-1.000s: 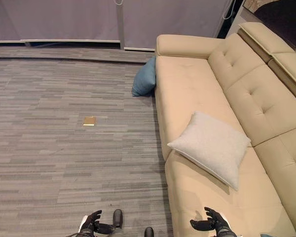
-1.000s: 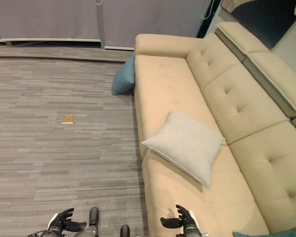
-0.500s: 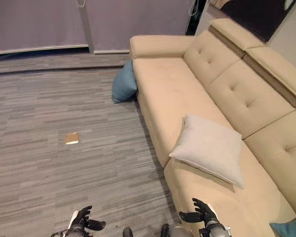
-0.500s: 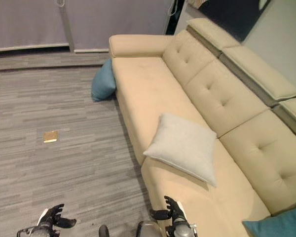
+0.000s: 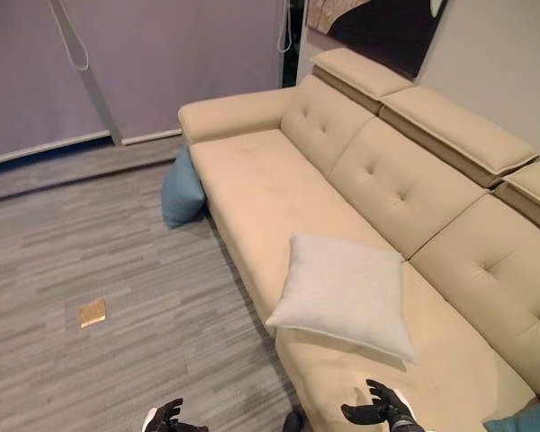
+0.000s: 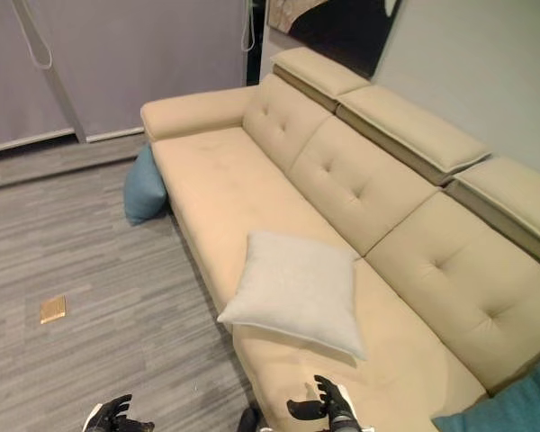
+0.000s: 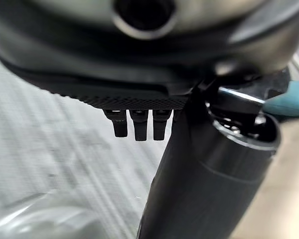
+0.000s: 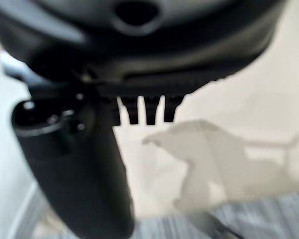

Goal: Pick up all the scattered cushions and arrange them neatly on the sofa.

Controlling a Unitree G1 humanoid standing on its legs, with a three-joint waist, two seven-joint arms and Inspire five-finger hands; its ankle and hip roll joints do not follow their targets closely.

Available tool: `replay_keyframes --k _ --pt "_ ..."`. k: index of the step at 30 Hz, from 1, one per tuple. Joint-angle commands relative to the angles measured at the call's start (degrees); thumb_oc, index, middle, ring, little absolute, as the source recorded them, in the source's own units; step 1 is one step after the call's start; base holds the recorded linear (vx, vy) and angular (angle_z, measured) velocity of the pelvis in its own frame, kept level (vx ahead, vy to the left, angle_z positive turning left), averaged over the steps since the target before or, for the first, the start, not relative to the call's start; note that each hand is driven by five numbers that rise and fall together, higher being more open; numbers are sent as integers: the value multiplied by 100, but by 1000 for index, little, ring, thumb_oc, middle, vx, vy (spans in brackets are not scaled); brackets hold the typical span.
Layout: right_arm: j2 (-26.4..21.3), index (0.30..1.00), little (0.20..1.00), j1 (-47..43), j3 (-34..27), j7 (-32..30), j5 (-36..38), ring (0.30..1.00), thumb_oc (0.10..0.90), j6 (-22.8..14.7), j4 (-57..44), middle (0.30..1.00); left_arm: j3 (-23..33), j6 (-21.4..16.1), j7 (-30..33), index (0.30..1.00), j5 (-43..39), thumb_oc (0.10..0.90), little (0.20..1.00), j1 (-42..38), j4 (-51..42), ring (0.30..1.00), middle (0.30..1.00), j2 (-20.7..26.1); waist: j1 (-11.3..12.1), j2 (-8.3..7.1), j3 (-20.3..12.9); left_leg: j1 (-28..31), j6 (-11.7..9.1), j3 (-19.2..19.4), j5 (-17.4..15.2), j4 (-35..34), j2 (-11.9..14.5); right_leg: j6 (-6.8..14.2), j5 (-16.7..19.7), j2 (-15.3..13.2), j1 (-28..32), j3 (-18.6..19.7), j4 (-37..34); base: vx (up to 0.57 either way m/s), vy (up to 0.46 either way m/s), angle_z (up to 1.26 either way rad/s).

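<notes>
A light grey cushion (image 5: pixel 342 290) lies flat on the seat of the beige sofa (image 5: pixel 270 193), near the seat's front edge. A blue cushion (image 5: pixel 182 190) leans on the floor against the sofa's front, by its far armrest. Part of a teal cushion (image 6: pixel 513 405) shows at the near right end of the sofa. My left hand (image 5: pixel 164 418) hangs low over the floor, fingers relaxed and holding nothing. My right hand (image 5: pixel 381 413) hovers over the near seat, just short of the grey cushion, also open and empty.
A small flat tan object (image 5: pixel 92 313) lies on the grey striped carpet to the left. Grey blinds (image 5: pixel 144 63) close off the far wall behind the sofa's armrest. A dark picture (image 5: pixel 378 22) hangs above the backrest.
The camera has swung right and tilted, so the sofa now runs more across the picture. Both hands stay low at the bottom edge, open and empty.
</notes>
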Motion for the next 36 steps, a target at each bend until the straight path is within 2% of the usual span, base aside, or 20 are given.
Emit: replay_keyframes --k 1,3,4,5,8,9,14,19,20,21,22,24,25,26,27,28,31,32,33,36 --pt "-211 900 900 -275 -69 -126 119 900 800 -212 -115 900 -169 -127 42 900 -12 800 900 -237 -196 900 900 267 -79 -296 172 441 466 300 -195 -1659 -330 866 -443 -330 91 237 335 135 58 -42" --pt "-230 900 900 -267 -70 -154 114 900 800 -213 -111 900 -202 -124 55 900 -5 800 900 -232 -187 900 900 263 -41 -317 178 378 494 192 -206 -2261 -269 920 -495 -344 137 400 326 166 106 -17" --pt "-246 900 900 -275 -53 -177 112 900 800 -215 -94 900 -238 -146 80 900 -68 800 900 -237 -194 900 900 249 31 -246 216 285 407 -132 179 -2942 -250 916 -568 -261 220 557 333 222 175 -74" --pt "-260 900 900 -317 -19 -212 74 900 800 -217 -65 900 -271 -177 101 900 -174 800 900 -252 -177 900 900 220 164 -183 296 78 308 -720 514 -3378 -281 906 -648 -160 343 803 309 209 184 -88" --pt "-275 900 900 -360 -24 -244 61 900 800 -214 -5 900 -292 -198 117 900 -265 800 900 -263 -141 900 900 190 211 -153 323 -69 256 -1147 633 -3544 -318 920 -697 -148 389 1000 351 111 120 -80" --pt "-277 900 900 -364 -51 -227 47 900 800 -220 31 900 -294 -178 89 900 -258 800 900 -259 -78 900 900 165 199 -80 275 118 259 -1252 645 -3814 -306 949 -715 -141 404 1137 363 176 241 -71" --pt "-259 900 900 -340 -110 -238 28 900 800 -215 108 900 -306 -148 50 900 -157 800 900 -238 -36 900 900 162 154 -43 136 339 330 -1096 576 -3821 -333 1020 -719 -267 436 1256 398 133 191 -37" --pt "-124 900 900 -427 -121 -196 99 900 800 -155 49 900 -259 -168 58 900 -171 800 900 -339 -160 900 900 342 108 -29 131 564 654 -618 300 -3740 -589 1309 -552 -598 35 1669 950 55 294 -52" --pt "-114 900 900 -466 -109 -203 85 900 800 -154 18 900 -229 -181 92 900 -209 800 900 -350 -205 900 900 379 156 0 179 614 697 -496 272 -3774 -607 1374 -509 -668 -116 1568 1139 -103 465 -109" --pt "-78 900 900 -561 -76 -236 38 900 800 -184 -21 900 -179 -182 105 900 -249 800 900 -365 -205 900 900 470 339 113 284 784 741 -89 241 -3884 -603 1326 -421 -1151 -336 212 1587 -108 417 -145" --pt "-79 900 900 -578 -51 -229 -7 900 800 -185 -12 900 -113 -160 67 900 -238 800 900 -319 -192 900 900 495 330 170 261 848 779 24 285 -4001 -656 1238 -527 -1089 -372 -219 1761 -86 394 -239" --pt "-119 900 900 -583 -7 -237 -58 900 800 -209 -27 900 -26 -153 47 900 -218 800 900 -245 -178 900 900 522 313 188 259 912 820 170 333 -4097 -734 1251 -656 -802 -467 -320 1997 -69 164 -170" --pt "-143 900 900 -555 50 -236 -111 900 800 -214 -77 900 11 -158 13 900 -187 800 900 -145 -119 900 900 492 374 181 239 984 793 353 338 -4162 -828 1142 -818 -654 -337 -552 1649 -72 62 -12" --pt "-144 900 900 -555 51 -236 -111 900 800 -213 -78 900 11 -158 13 900 -187 800 900 -145 -119 900 900 491 372 182 241 986 792 351 338 -4161 -827 1140 -816 -651 -331 -555 1642 -49 -7 9" --pt "-168 900 900 -514 60 -233 -117 900 800 -228 -122 900 -10 -165 -20 900 -91 800 900 -92 -109 900 900 415 304 147 203 927 780 365 242 -3976 -874 1052 -819 -433 -171 -177 1177 -3 -33 -18" --pt "-168 900 900 -513 60 -233 -117 900 800 -228 -122 900 -10 -165 -19 900 -91 800 900 -92 -109 900 900 414 308 149 204 928 779 368 238 -3972 -872 1051 -815 -430 -167 -174 1171 -36 -56 -8" --pt "-294 900 900 -483 46 -287 -113 900 800 -227 -145 900 -51 -179 -88 900 -160 800 900 -100 -194 900 900 326 349 83 286 592 649 253 25 -3146 -824 994 -657 -355 123 10 518 -53 -23 3" --pt "-293 900 900 -485 45 -287 -113 900 800 -226 -145 900 -51 -179 -88 900 -161 800 900 -102 -193 900 900 327 342 78 266 566 650 250 41 -3151 -829 993 -648 -359 98 5 515 -63 34 -30" --pt "-316 900 900 -496 60 -280 -83 900 800 -248 -136 900 -79 -182 -100 900 -230 800 900 -125 -191 900 900 295 385 35 323 365 537 -68 31 -2888 -823 979 -624 -358 156 91 406 -55 64 -41" --pt "-333 900 900 -506 90 -278 -91 900 800 -243 -191 900 -149 -156 -84 900 -257 800 900 -180 -130 900 900 258 380 -12 306 257 496 -300 150 -3060 -599 1009 -579 -425 141 183 388 -5 99 -18"
